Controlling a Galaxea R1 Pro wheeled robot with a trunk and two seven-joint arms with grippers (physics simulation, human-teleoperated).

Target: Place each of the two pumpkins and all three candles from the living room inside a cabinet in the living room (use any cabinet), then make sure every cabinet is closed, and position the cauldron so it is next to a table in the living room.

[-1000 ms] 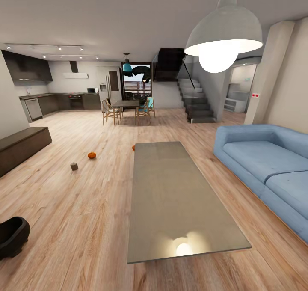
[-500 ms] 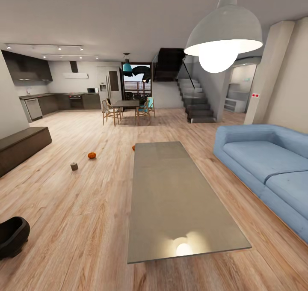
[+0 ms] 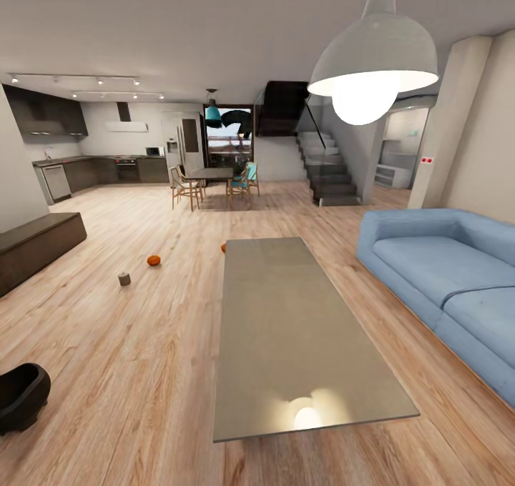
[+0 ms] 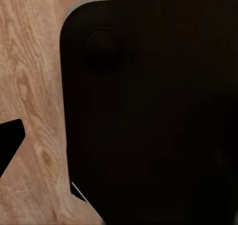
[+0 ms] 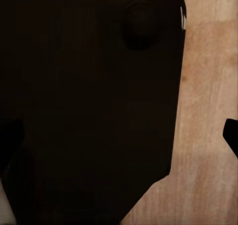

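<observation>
One orange pumpkin [image 3: 153,260] lies on the plank floor left of the long grey table [image 3: 286,314]. A second pumpkin [image 3: 223,246] peeks out behind the table's far left corner. A squat olive-grey candle [image 3: 124,279] stands a little nearer than the first pumpkin. The black cauldron [image 3: 18,393] sits on the floor at the lower left edge, partly cut off. The low dark-brown cabinet [image 3: 36,246] runs along the left wall, its front shut. My left gripper [image 4: 119,140] and right gripper [image 5: 119,135] hang open over the robot's dark base and the floor, holding nothing.
A blue sofa [image 3: 443,279] stands right of the table. A big white pendant lamp [image 3: 372,57] hangs above. Farther back are a dining table with chairs [image 3: 211,182], a dark kitchen [image 3: 93,168] and stairs [image 3: 329,175]. Open floor lies between the cabinet and the table.
The head view has shifted very slightly. The pumpkins, candle, cauldron and table lie where they were.
</observation>
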